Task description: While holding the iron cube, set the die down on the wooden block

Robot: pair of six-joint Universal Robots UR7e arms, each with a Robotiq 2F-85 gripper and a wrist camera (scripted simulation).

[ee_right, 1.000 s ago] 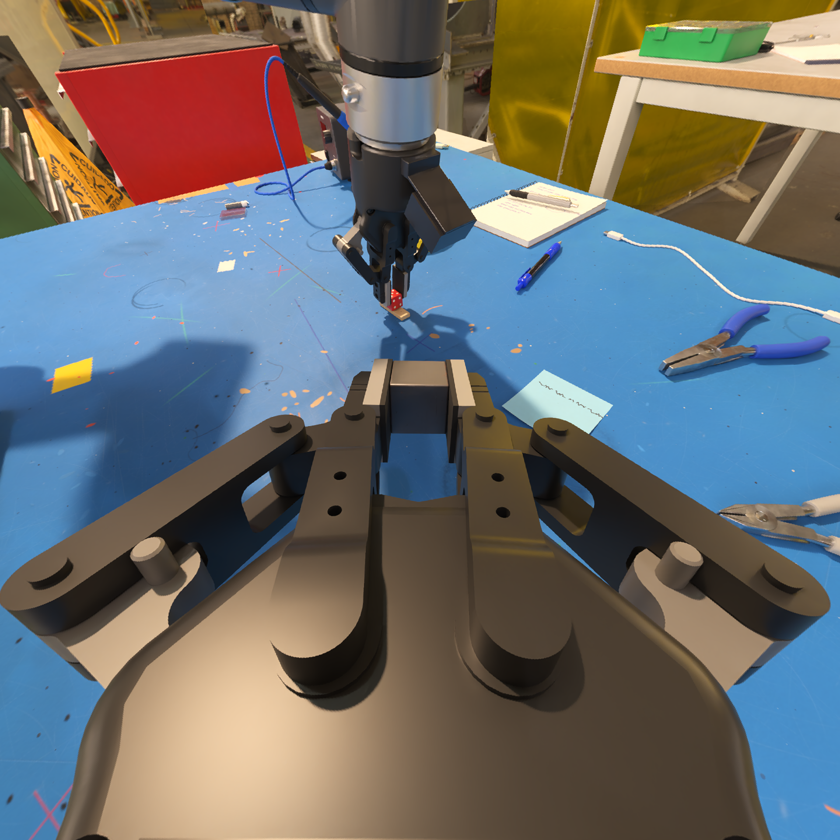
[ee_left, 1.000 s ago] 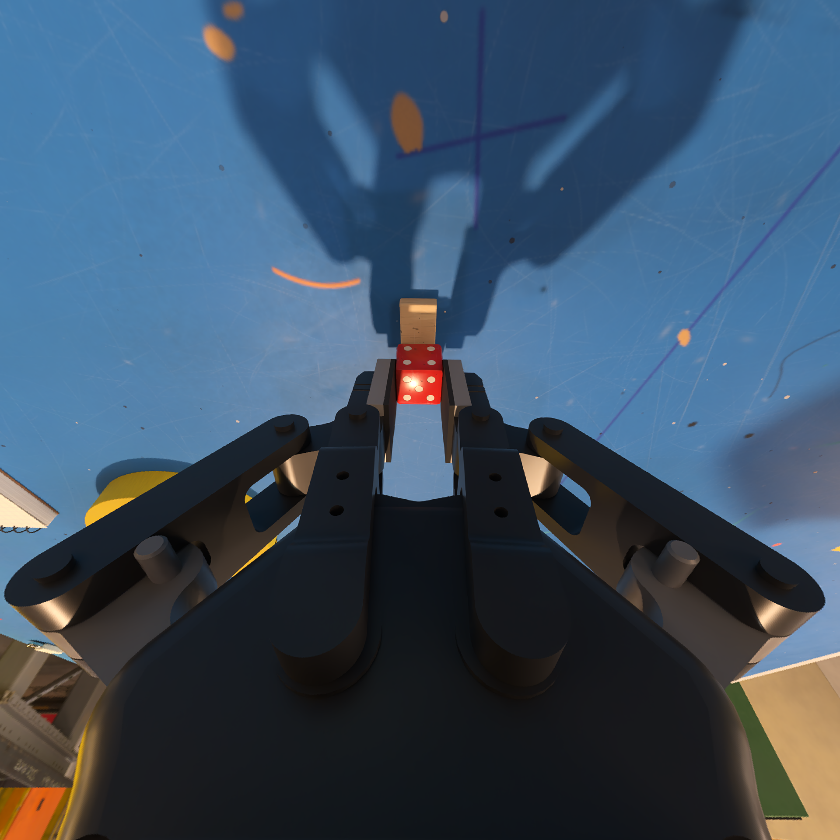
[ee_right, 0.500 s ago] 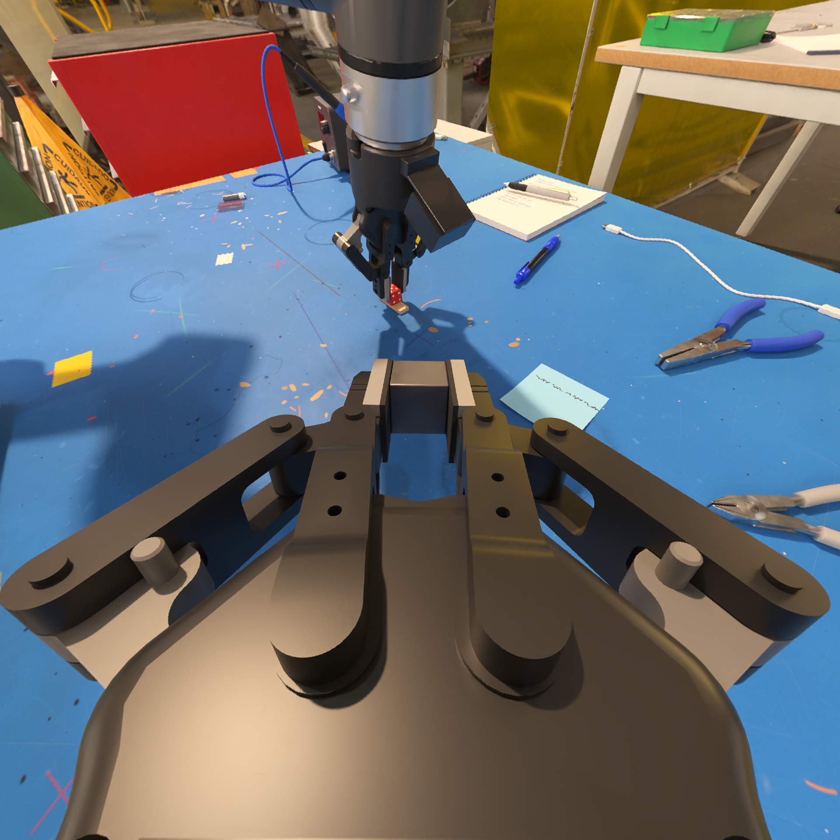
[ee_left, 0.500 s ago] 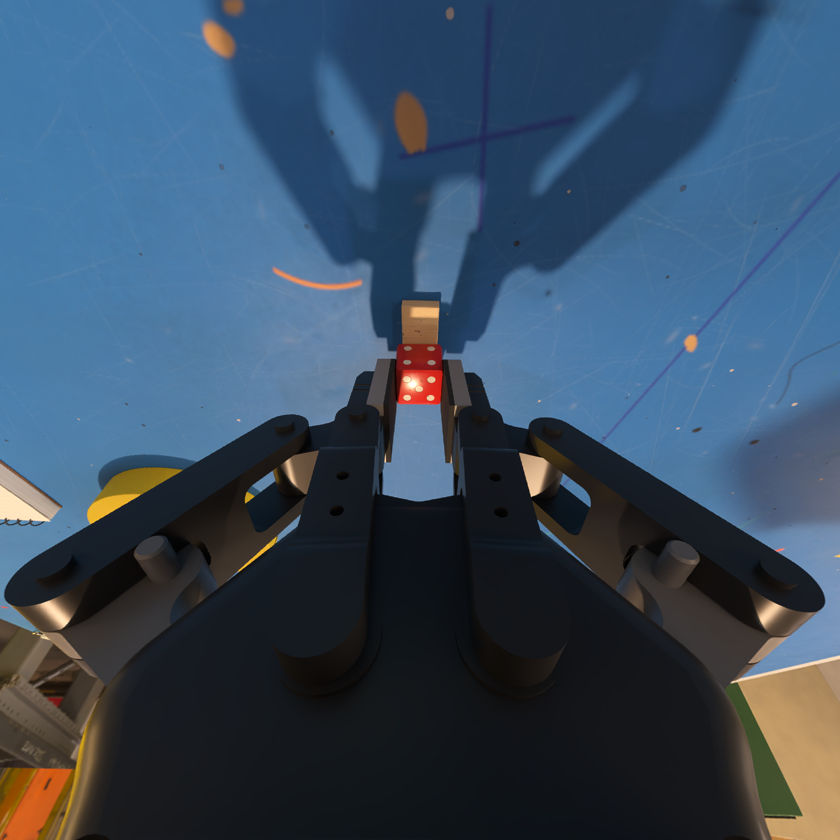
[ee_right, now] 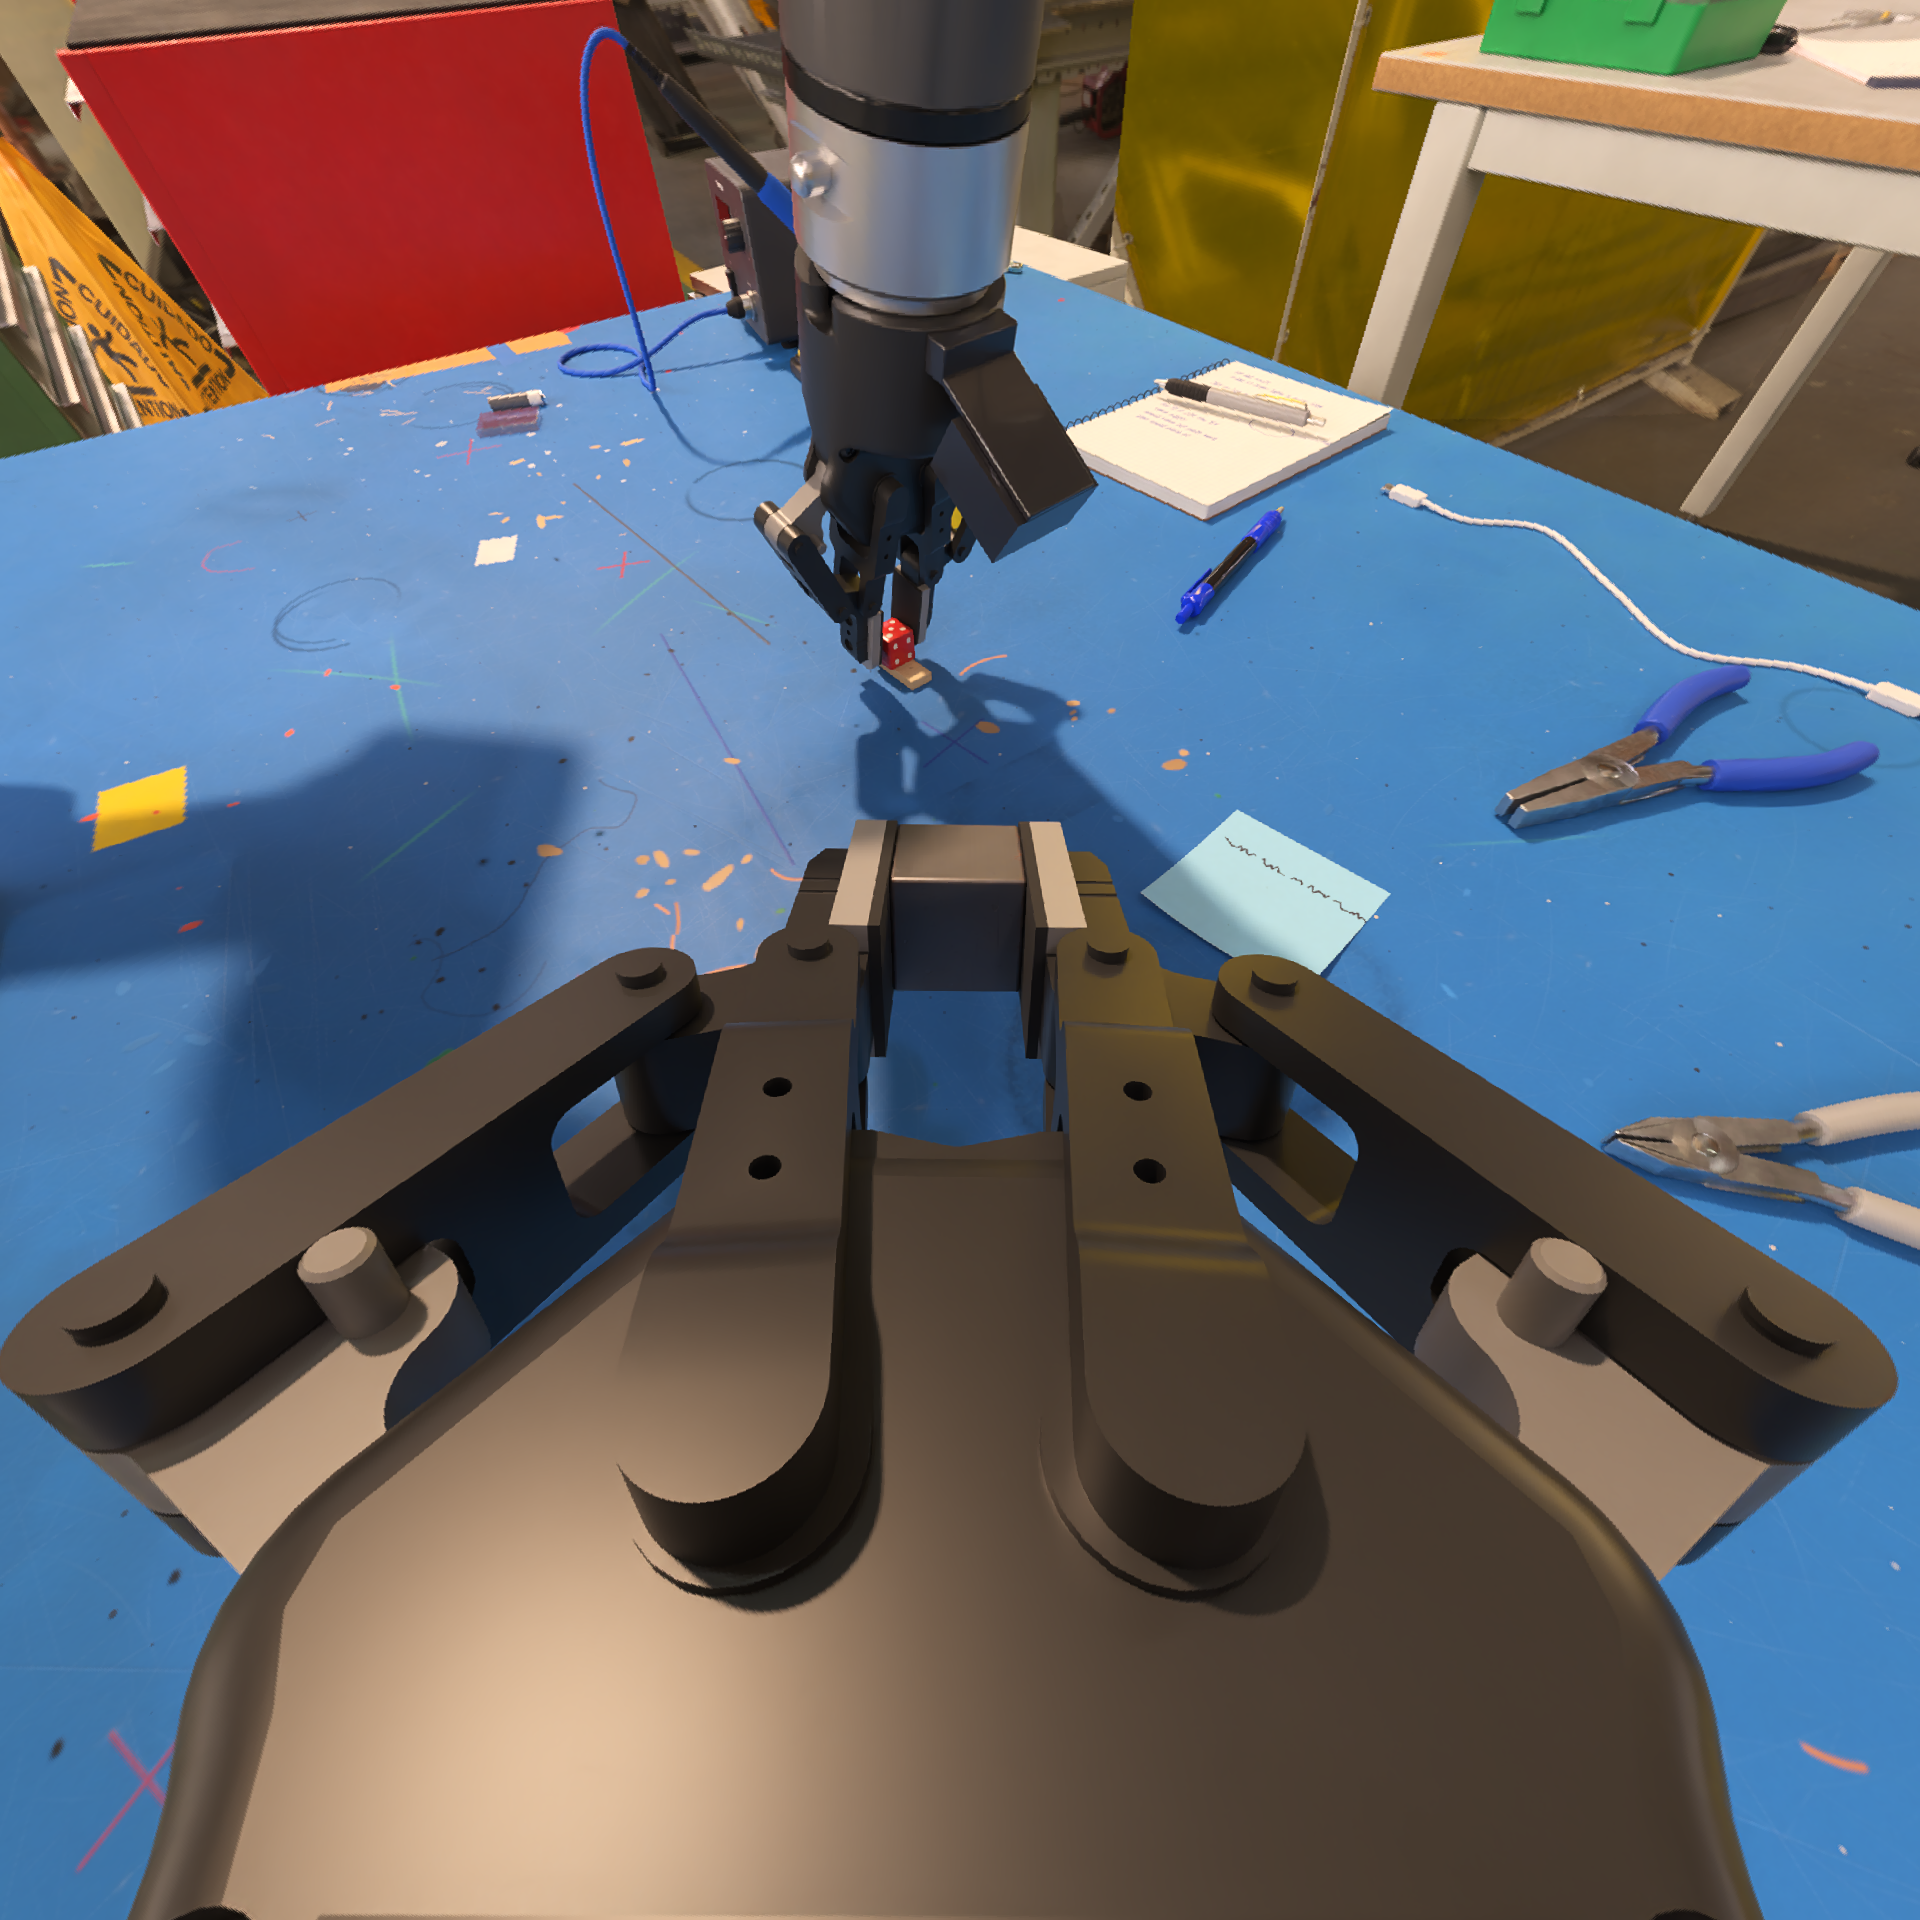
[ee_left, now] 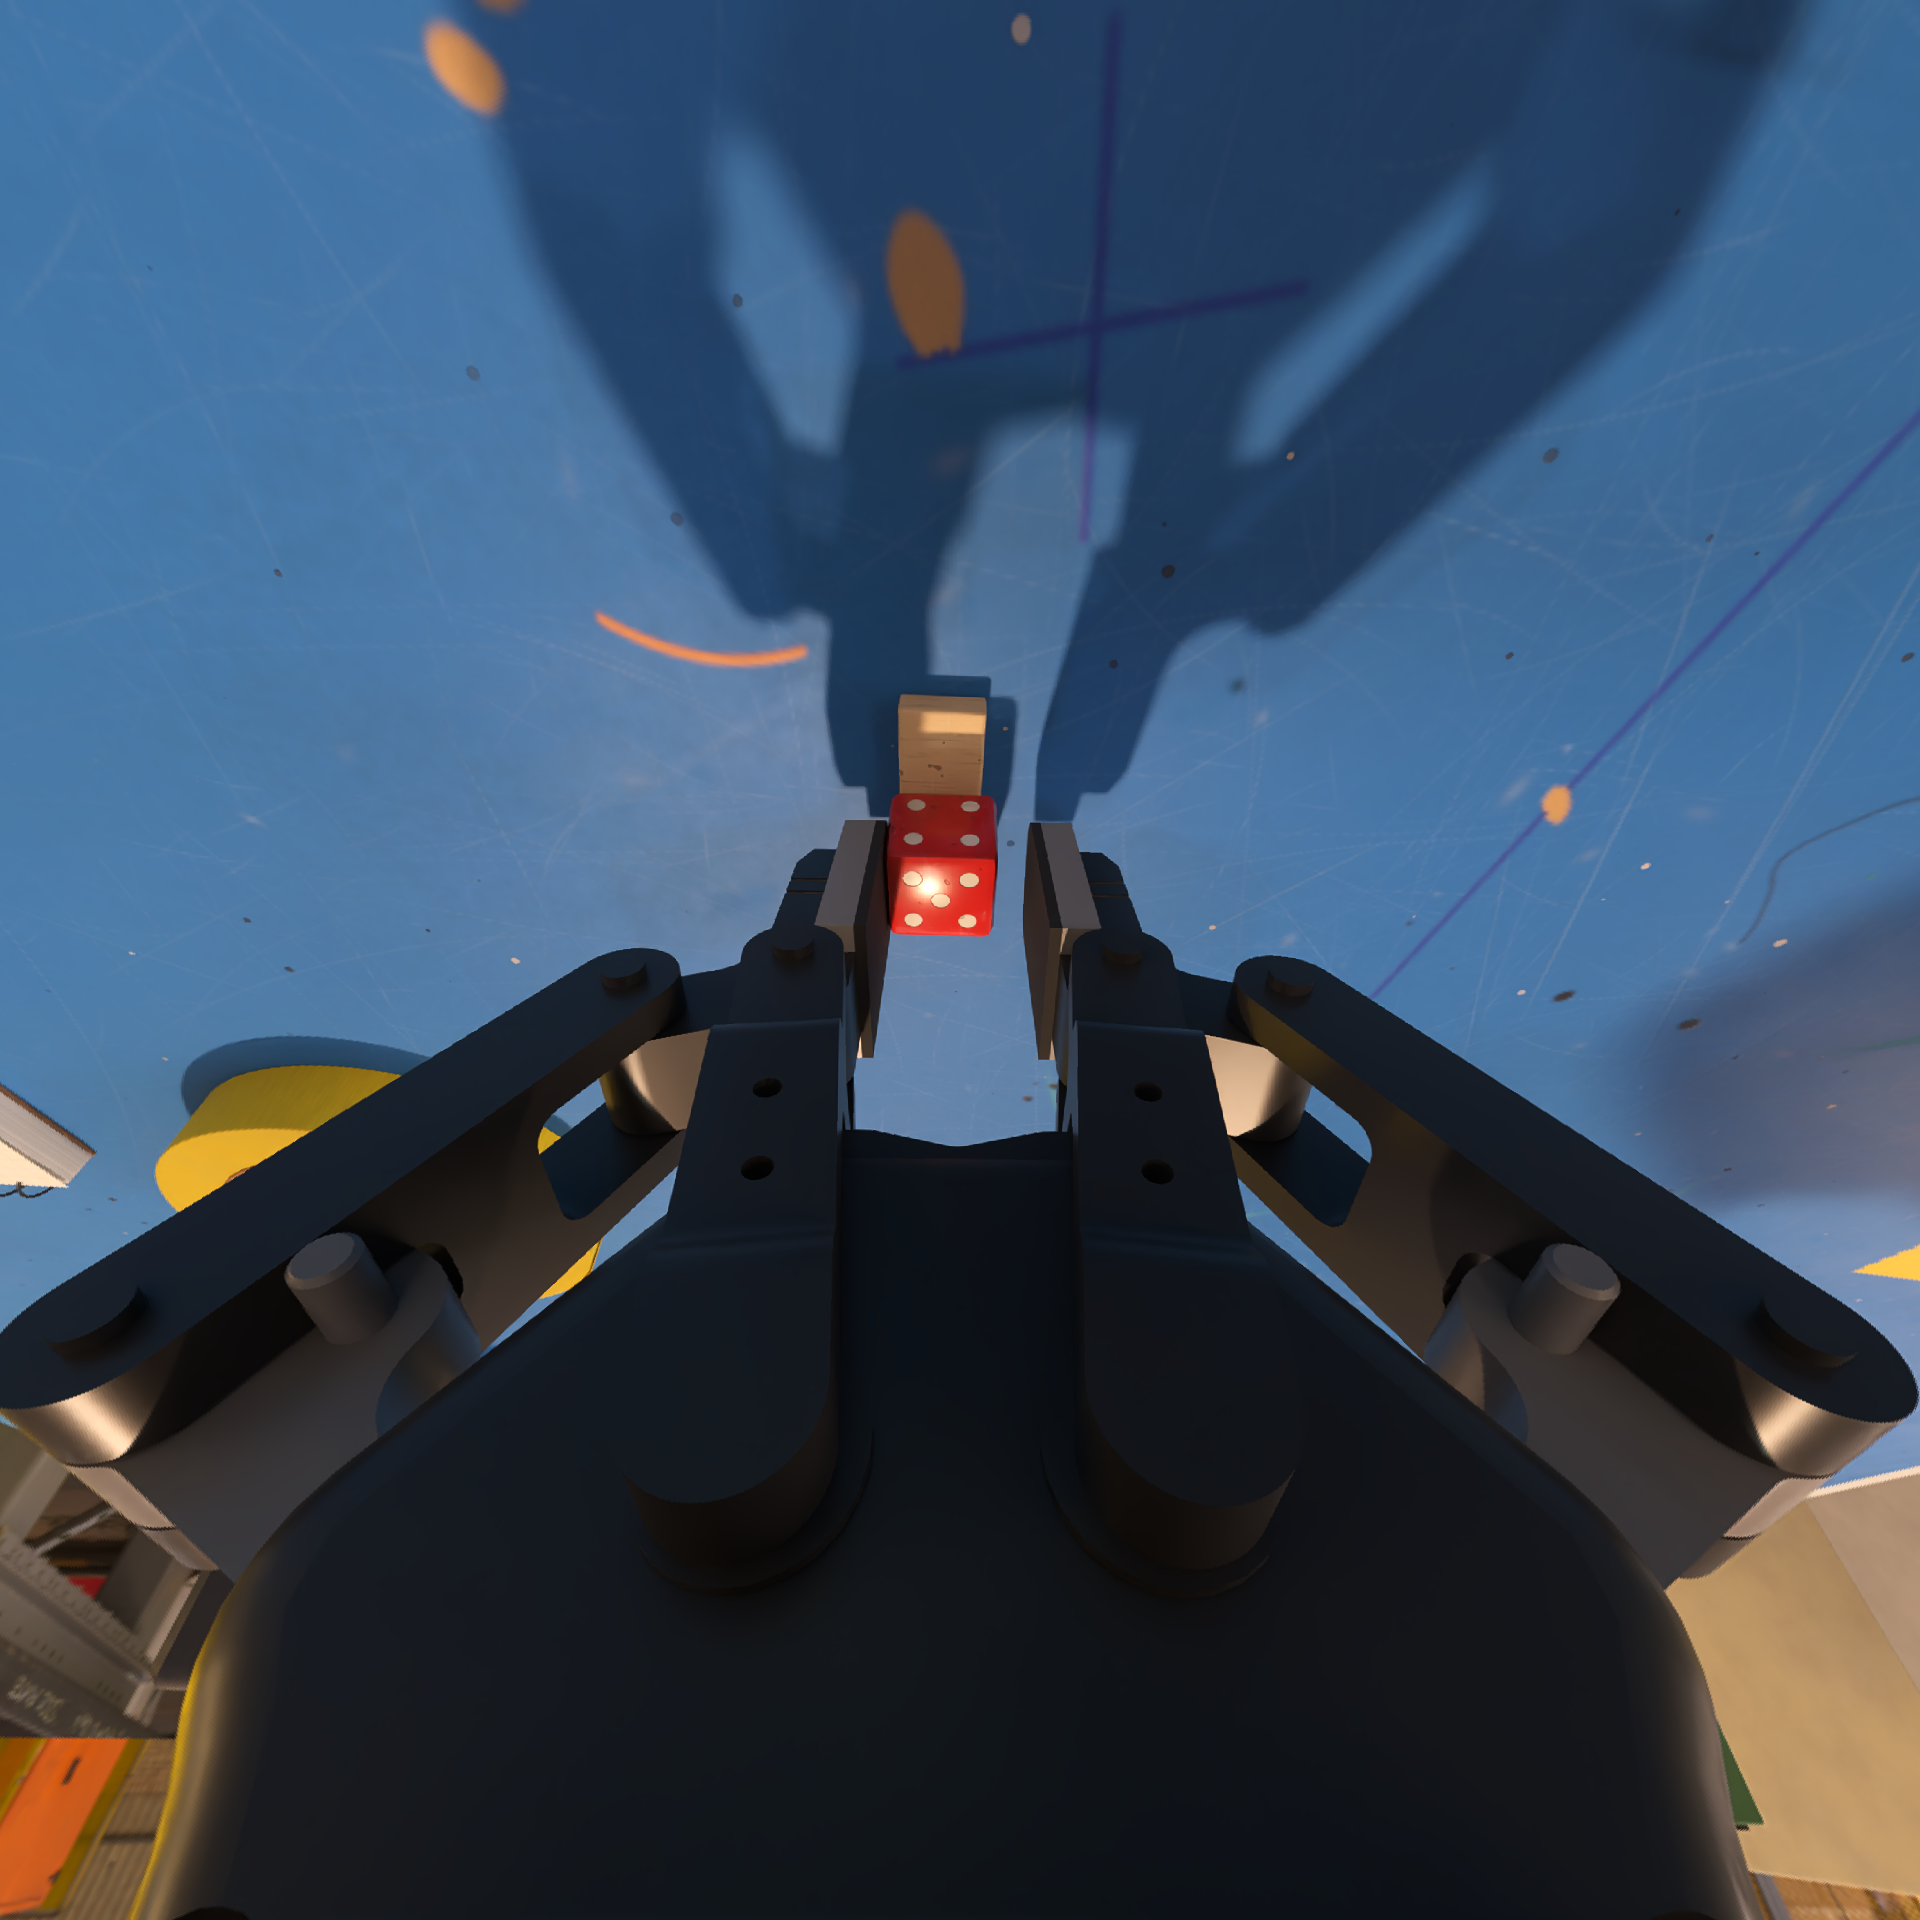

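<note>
While 1 blue table (ee_right: 312, 1039) carries everything, the count on it runs large to small: 1 spiral notebook (ee_right: 1236, 442) w/ 1 marker (ee_right: 1242, 400) lying on it, 1 white cable (ee_right: 1621, 597), 2 pliers, 1 blue-handled (ee_right: 1683, 764) and 1 white-handled (ee_right: 1787, 1169), 1 pale blue sticky note (ee_right: 1262, 899), 1 blue pen (ee_right: 1231, 566), 1 yellow tape roll (ee_left: 260, 1122) seen in the left wrist view.

Left arm comes down near vertical, its wrist over the table's middle. Left gripper (ee_left: 956, 883) points straight down; its fingers are spread a little: 1 pad sits against the die (ee_left: 940, 868), the other stands clear w/ a gap showing. Cannot tell if that near pad presses or only touches.

Right gripper (ee_right: 956, 899) hangs above the table, tilted fwd toward the left arm, and pinches 1 dark iron cube (ee_right: 956, 904) between both pads, off the surface.

1 red die w/ white dots sits on 1 wooden block (ee_left: 940, 743), between the left fingers. That block is flat on the table, its far end sticking out past the die.
</note>
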